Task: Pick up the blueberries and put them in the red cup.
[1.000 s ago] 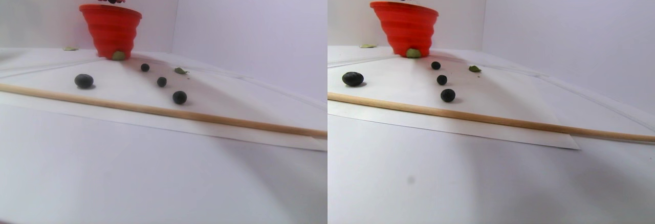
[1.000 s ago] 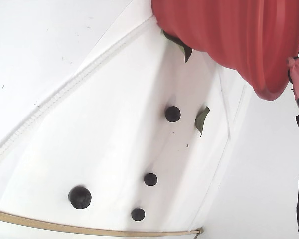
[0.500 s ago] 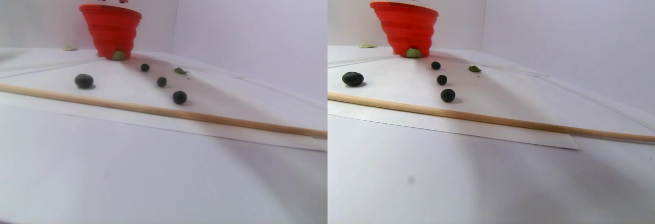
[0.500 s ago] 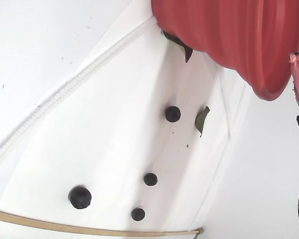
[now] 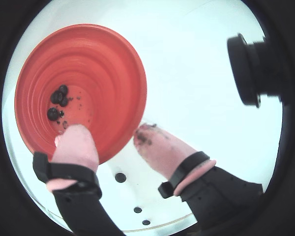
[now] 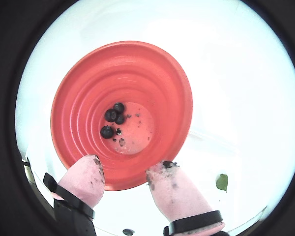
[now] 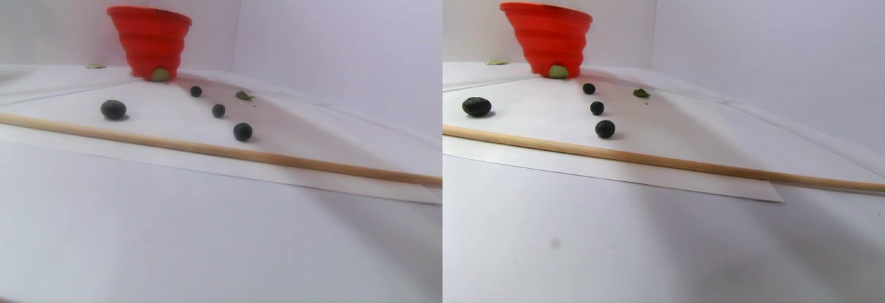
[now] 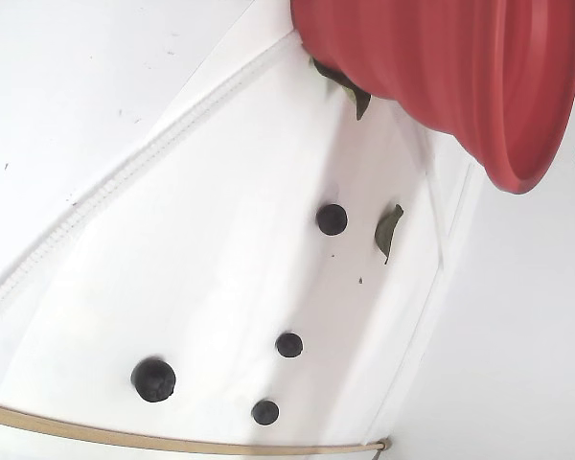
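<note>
Above the red cup (image 6: pixel 123 115), the jaws (image 6: pixel 125 174) gape empty; blueberries (image 6: pixel 113 120) inside look clumped.

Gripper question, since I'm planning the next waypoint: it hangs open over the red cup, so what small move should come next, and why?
Probably swing away from the red cup and descend toward a loose berry. The gripper is open and empty, several blueberries already lie in the cup, and four more sit on the white sheet, the nearest to the cup being a sensible next target.
</note>
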Motion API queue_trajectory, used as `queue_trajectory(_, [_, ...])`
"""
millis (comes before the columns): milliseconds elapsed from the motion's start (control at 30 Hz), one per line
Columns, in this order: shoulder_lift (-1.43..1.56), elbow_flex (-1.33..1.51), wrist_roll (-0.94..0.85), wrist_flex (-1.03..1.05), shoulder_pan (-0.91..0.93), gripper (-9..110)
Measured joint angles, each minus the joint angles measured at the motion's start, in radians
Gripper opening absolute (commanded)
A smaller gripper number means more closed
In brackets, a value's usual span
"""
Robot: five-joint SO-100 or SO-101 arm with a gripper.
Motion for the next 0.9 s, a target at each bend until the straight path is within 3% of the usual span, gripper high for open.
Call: queue_trajectory(900, [0.114, 0.067, 0.014, 0.064, 0.224, 16])
